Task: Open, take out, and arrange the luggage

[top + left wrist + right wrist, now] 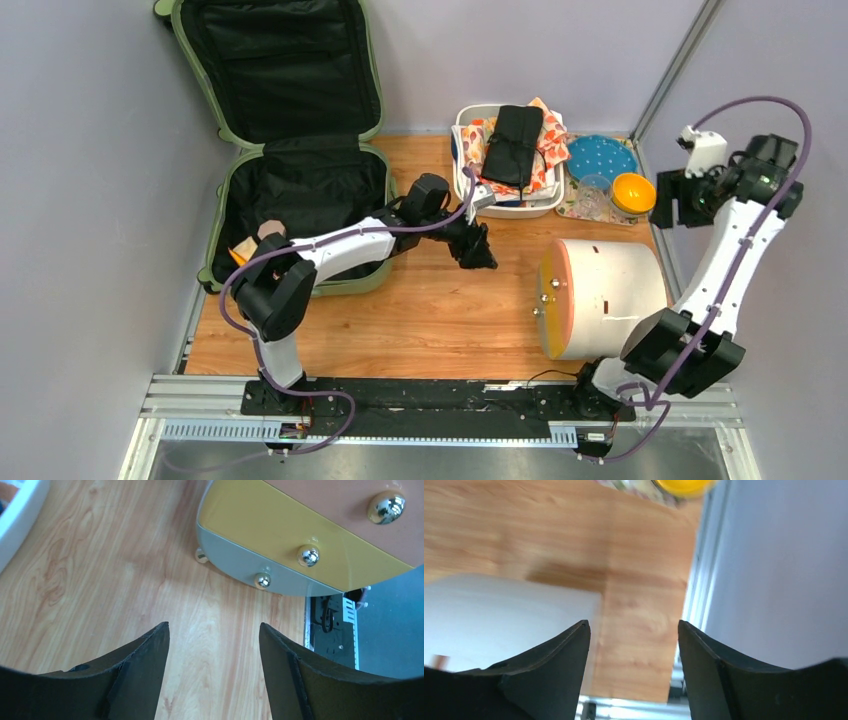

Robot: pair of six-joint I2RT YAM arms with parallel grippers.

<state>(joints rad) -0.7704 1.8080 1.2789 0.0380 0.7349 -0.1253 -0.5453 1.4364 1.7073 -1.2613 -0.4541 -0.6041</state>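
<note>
Sage-green hard-shell luggage (285, 70), one piece: you have it lying open at the far left of the wooden tabletop (430, 320). Its lid is propped upright against the back wall and its base half lies flat on the table, with black lining showing in both. Two small items sit in the base's near left corner, one orange item (243, 252) and one round brownish item (270, 230) (too small for you to name).

White tub (520, 210), one, at the back centre, just right of the luggage. It holds one folded black cloth (512, 145) lying on orange-patterned fabric (553, 140). Any print there is too small to read.

Patterned mat (572, 208), one, just right of the tub, carrying one blue dotted plate (600, 155), one clear glass (595, 195) and one orange bowl (633, 192).

Cream cylinder (610, 290), one, lying on its side near the right arm's base, orange end facing left. Your left wrist view shows three shiny metal studs (308, 556) at that end.

Left gripper (478, 245), one: its arm crosses the luggage base and it hovers over bare wood between tub and cylinder, fingers spread, nothing between them.

Right gripper (678, 205), one: raised at the table's right edge beside the bowl, fingers apart, pinching nothing.
</note>
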